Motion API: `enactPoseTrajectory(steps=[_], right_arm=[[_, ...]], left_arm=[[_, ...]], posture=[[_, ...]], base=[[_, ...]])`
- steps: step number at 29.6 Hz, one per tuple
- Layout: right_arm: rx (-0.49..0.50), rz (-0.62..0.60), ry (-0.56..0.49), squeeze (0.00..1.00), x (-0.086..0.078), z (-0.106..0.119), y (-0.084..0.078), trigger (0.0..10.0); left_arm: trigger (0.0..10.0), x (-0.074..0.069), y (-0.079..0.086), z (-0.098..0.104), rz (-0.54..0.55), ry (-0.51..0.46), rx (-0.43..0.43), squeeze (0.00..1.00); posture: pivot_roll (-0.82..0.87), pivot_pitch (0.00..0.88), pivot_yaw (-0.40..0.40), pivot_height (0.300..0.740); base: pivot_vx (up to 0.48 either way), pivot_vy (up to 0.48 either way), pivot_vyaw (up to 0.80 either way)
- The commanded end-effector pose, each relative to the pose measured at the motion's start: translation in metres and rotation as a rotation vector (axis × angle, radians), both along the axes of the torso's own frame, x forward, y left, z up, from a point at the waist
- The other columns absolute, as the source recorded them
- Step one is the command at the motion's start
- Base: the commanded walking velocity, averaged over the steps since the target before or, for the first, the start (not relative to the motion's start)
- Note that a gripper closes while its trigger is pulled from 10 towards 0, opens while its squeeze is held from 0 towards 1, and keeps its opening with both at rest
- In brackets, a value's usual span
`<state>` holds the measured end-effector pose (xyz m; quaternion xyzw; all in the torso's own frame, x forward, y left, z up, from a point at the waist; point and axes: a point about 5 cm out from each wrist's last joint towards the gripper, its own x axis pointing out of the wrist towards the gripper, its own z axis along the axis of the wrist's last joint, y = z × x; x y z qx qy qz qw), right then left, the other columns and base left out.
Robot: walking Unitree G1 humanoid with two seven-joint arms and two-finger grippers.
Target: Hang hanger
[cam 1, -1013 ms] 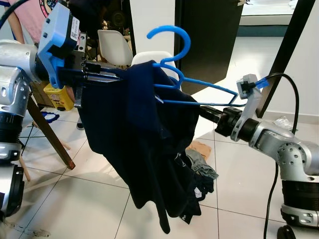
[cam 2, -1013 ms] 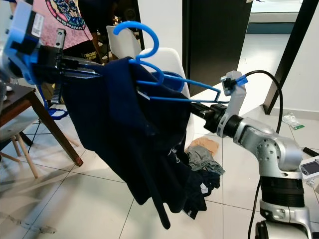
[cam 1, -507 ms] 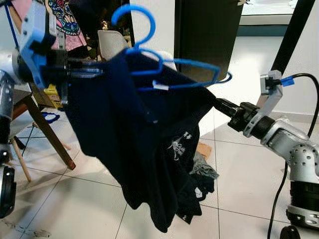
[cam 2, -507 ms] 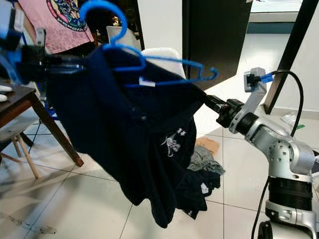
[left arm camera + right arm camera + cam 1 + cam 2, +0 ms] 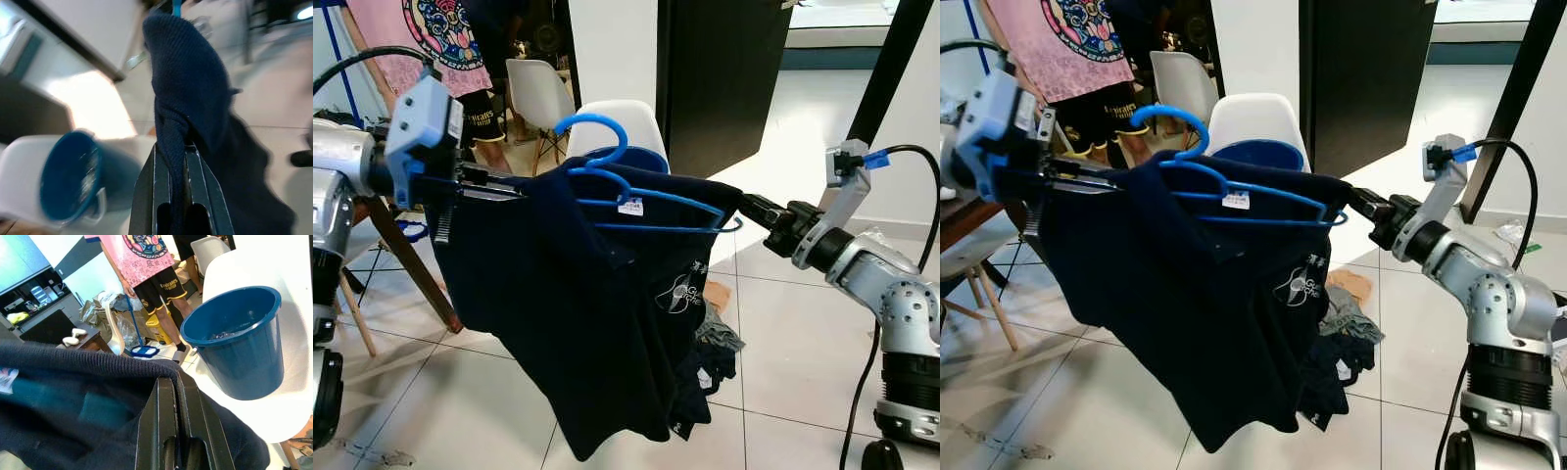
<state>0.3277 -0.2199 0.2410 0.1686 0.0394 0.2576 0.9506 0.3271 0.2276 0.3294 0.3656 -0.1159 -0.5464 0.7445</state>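
The left gripper (image 5: 177, 147) is clamped on a fold of the navy shirt (image 5: 597, 323) — its two black fingers (image 5: 200, 191) pinch the knit cloth between them. The right gripper (image 5: 177, 382) is likewise closed tight on the shirt's ribbed edge at the opposite side. Between them the garment is stretched out at chest height, above the tiled floor (image 5: 489, 401).

The blue hanger (image 5: 607, 162) sits only partly inside the shirt: one arm runs under the cloth, the other still lies outside it with its tip near the right gripper, and its hook stands up out of the neck opening, free of either set of fingers. So the dressing of the hanger is not yet done, and the hanging itself is not yet begun — the hook rests on no rail or rod. What comes next, as I judge it, is to get the hanger's other arm inside the shirt.

Behind stand a white chair (image 5: 1263, 122) holding a blue bucket (image 5: 239, 338), and a person (image 5: 146, 264) in a pink shirt.
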Motion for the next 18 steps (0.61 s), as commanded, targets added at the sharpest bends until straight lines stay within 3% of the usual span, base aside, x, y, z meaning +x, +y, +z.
enactPoseTrajectory(steps=[1, 2, 4, 8, 11, 18], right_arm=[[-0.016, -0.020, 0.025, 0.00, 0.001, -0.002, -0.002, 0.0], [-0.016, -0.020, 0.025, 0.00, 0.001, -0.002, -0.002, 0.0], [-0.020, -0.024, 0.036, 0.00, 0.001, -0.004, -0.002, 0.0], [-0.026, -0.024, 0.041, 0.00, 0.002, -0.005, -0.002, 0.0], [-0.038, -0.020, 0.045, 0.00, 0.003, -0.006, 0.000, 0.0], [-0.043, -0.011, 0.040, 0.00, 0.003, -0.005, 0.004, 0.0]], left_arm=[[0.0, -0.002, 0.015, 0.016, 0.095, -0.080, 0.019, 0.00], [0.0, -0.002, 0.015, 0.016, 0.095, -0.080, 0.019, 0.00], [0.0, 0.000, 0.027, 0.021, 0.200, -0.131, 0.069, 0.00], [0.0, -0.001, 0.034, 0.023, 0.254, -0.143, 0.118, 0.00], [0.0, 0.000, 0.036, 0.014, 0.260, -0.111, 0.182, 0.00], [0.0, 0.002, 0.032, 0.009, 0.253, -0.109, 0.190, 0.00]], posture=[[-0.07, 0.000, 0.081, 0.740], [-0.07, 0.000, 0.081, 0.740], [-0.07, 0.000, 0.081, 0.740], [-0.07, 0.000, 0.078, 0.740], [-0.06, 0.000, 0.078, 0.740], [-0.06, 0.000, 0.078, 0.740]], base=[[0.000, 0.000, 0.00], [0.000, 0.000, 0.00], [0.000, 0.000, 0.00], [0.000, 0.000, 0.00], [0.000, 0.000, 0.00], [0.000, 0.000, 0.00]])
